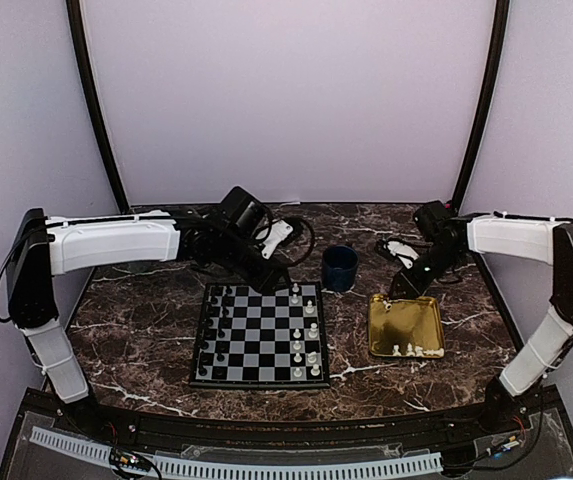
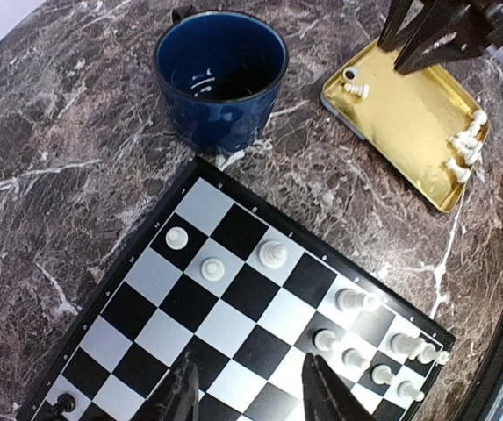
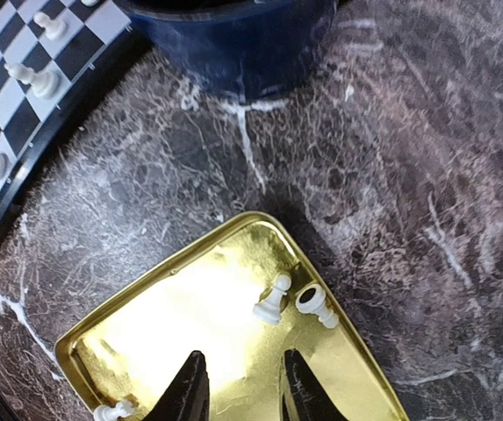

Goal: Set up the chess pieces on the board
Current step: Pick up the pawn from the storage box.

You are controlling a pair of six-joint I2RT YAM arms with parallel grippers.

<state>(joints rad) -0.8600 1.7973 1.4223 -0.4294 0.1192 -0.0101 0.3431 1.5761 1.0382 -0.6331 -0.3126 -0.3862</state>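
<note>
The board (image 1: 256,340) lies mid-table, with cream-white chess pieces (image 1: 311,332) on its right-hand files and black pieces (image 1: 211,330) on its left. My left gripper (image 2: 247,396) hovers open over the board's far part, nothing between its fingers; white pieces (image 2: 212,268) stand ahead of it. My right gripper (image 3: 242,399) is open above the gold tray (image 3: 181,324). Just beyond its tips, in the tray's corner, a white pawn (image 3: 273,300) leans and another piece (image 3: 315,304) lies on its side. More white pieces (image 1: 413,349) lie at the tray's near edge.
A dark blue cup (image 1: 340,268) stands between the board's far right corner and the tray. The table is dark marble with white veins.
</note>
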